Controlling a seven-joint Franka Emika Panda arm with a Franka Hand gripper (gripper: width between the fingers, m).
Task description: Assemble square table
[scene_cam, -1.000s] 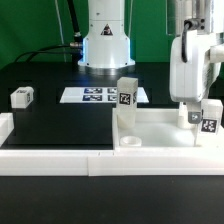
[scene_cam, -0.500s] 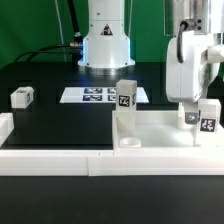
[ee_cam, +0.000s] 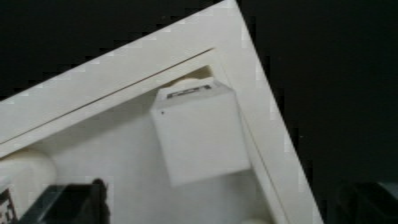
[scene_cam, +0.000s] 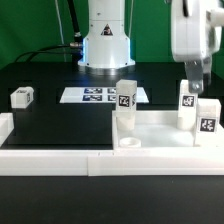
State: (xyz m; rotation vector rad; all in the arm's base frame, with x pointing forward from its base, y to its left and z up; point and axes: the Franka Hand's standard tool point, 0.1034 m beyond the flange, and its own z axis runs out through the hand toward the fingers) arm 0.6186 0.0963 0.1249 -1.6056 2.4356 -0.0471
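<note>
The white square table top (scene_cam: 160,130) lies at the exterior view's right, with a round socket (scene_cam: 130,143) at its near corner. Three tagged white legs stand on it: one (scene_cam: 125,96) at its left corner and two at the right (scene_cam: 187,104) (scene_cam: 208,118). Another leg (scene_cam: 22,97) lies loose on the black table at the left. My gripper (scene_cam: 196,72) hangs open just above the right-hand leg, clear of it. In the wrist view that leg (ee_cam: 199,130) stands in a corner of the top (ee_cam: 98,135), and two dark fingertips show beside it with nothing held.
The marker board (scene_cam: 100,95) lies flat behind the top, in front of the robot base (scene_cam: 105,45). A long white rail (scene_cam: 60,160) runs along the front edge, with a raised end (scene_cam: 5,125) at the left.
My gripper has opened, let go of the right-hand leg and risen straight up. The leg stays standing on the top.
</note>
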